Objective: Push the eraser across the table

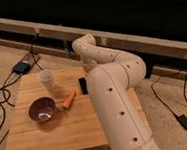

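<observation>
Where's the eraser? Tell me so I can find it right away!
Find the wooden table, then the big white arm over its right side; the gripper is hidden behind it. Right by the arm lies the eraser: a small black block, unlike the orange carrot and purple bowl beside it.

Low table (53,136), light wood planks. On it: purple bowl (42,109) left of centre, orange carrot-like piece (69,99) just right of the bowl, black eraser (82,85) next to the white arm (115,102), pale cup (47,79) near the far edge. Gripper hidden behind the arm
</observation>
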`<state>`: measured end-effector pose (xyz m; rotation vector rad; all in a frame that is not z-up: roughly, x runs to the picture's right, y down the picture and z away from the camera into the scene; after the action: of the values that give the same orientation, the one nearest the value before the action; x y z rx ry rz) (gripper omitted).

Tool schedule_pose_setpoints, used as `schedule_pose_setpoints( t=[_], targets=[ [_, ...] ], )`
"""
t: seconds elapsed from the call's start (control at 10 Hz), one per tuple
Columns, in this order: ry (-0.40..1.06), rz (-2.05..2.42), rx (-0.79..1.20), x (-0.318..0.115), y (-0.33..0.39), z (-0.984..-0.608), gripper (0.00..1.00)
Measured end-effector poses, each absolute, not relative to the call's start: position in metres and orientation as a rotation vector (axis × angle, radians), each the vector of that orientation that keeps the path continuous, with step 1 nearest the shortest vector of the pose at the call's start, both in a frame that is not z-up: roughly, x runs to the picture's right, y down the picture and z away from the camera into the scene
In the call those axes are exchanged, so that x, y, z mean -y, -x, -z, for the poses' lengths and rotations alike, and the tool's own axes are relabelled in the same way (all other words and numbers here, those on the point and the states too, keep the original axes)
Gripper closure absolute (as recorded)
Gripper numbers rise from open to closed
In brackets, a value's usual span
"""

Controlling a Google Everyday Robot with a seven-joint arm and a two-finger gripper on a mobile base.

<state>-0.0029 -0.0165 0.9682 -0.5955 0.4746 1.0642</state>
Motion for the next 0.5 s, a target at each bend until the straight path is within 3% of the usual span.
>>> schedule_pose_setpoints(
  t=[0.5],
  targets=[
    [0.568,-1.028,-0.428,0.033,0.012,-0.989,0.35]
  ],
)
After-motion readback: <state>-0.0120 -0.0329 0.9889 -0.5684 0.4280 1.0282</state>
